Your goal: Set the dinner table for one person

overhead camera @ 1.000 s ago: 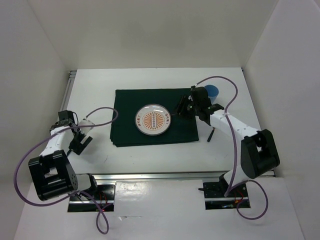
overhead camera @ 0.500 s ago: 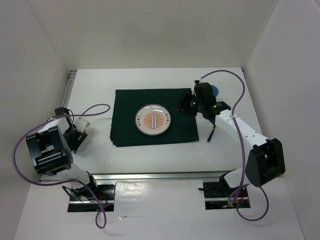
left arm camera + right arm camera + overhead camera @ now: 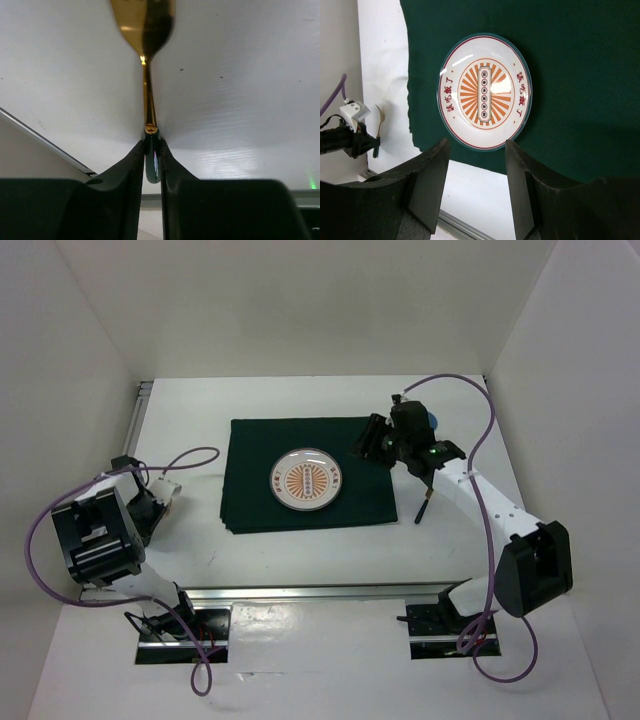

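Where white walls [image 3: 300,310] enclose it on three sides and a metal rail [image 3: 320,591] edges its near side, the dinner table [image 3: 300,550] carries a dark green mat [image 3: 250,450] bearing a patterned plate [image 3: 306,480]. At left, the left gripper [image 3: 152,150] is clamped on a gold utensil [image 3: 147,100]; the right gripper [image 3: 476,147] hangs over the mat, jaws apart.

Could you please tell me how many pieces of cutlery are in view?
2: a gold fork gripped in the left claw, and a dark-handled piece lying on the table right of the green mat. Others may be hidden.
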